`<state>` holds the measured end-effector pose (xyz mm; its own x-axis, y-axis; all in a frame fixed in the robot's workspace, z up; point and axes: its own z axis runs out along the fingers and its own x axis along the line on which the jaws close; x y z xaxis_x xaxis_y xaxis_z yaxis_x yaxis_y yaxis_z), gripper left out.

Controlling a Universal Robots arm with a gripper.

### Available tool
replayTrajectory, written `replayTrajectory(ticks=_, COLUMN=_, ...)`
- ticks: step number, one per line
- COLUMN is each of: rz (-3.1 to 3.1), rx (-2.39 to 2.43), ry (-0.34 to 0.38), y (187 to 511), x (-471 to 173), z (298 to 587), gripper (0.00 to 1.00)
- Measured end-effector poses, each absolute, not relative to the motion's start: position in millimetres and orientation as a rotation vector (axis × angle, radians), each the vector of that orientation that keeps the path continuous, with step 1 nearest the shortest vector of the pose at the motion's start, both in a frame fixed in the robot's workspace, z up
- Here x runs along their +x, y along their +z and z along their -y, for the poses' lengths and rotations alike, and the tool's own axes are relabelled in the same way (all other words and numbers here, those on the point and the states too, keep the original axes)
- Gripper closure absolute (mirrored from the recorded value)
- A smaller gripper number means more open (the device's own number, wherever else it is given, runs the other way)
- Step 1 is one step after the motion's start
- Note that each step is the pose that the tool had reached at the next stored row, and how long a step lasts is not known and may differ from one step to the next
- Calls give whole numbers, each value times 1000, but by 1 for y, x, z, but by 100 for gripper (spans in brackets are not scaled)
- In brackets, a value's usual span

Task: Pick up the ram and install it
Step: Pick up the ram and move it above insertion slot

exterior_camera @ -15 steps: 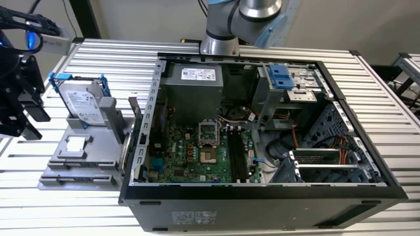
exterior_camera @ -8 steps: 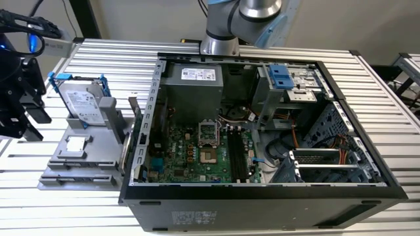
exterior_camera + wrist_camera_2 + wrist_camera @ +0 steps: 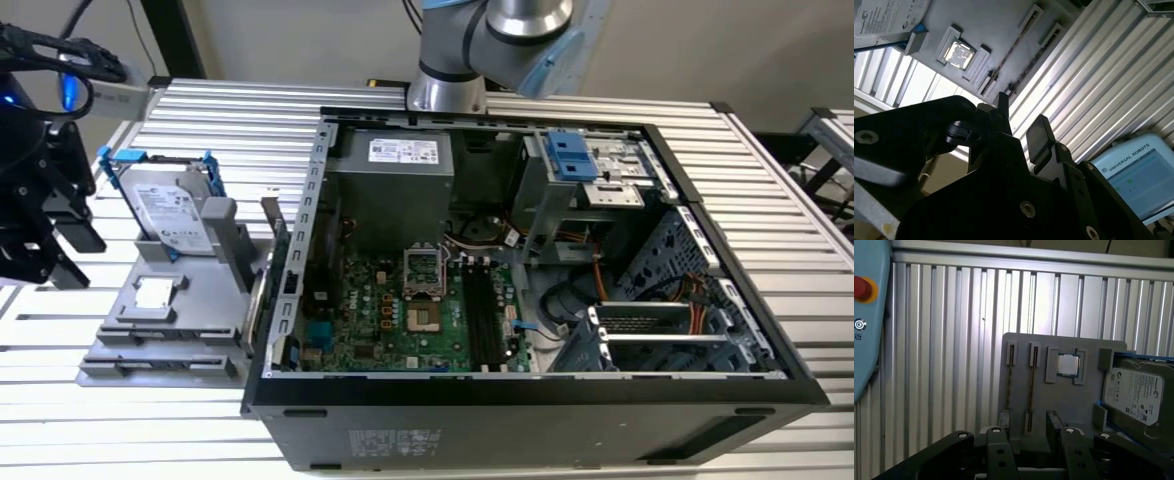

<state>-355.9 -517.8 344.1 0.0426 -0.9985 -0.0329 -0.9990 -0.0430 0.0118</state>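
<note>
Black fingers [image 3: 996,450] sat closest in the first wrist view, spread apart with nothing between them, above a gray holder [image 3: 1094,347] on the ribbed table [image 3: 944,340]. The ram [image 3: 1030,390] stood on edge in that holder as a thin strip between two end slots. A similar strip [image 3: 1009,385] stood just beside it, and a square chip [image 3: 1070,364] and a hard drive [image 3: 1136,392] lay farther along.

In the second wrist view, the gripper [image 3: 1021,112] hung over the same two strips.

In the exterior view, it hovered at the exterior view's left, apart from the open computer case [image 3: 534,420].
</note>
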Motion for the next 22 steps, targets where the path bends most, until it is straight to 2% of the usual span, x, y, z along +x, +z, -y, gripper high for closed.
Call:
replayTrajectory(ticks=12, rz=-2163, rx=-2257, ry=50, y=340, x=-356, z=517, gripper=0)
replayTrajectory(ticks=22, rz=-2189, rx=-2231, ry=48, y=324, x=-356, z=517, gripper=0)
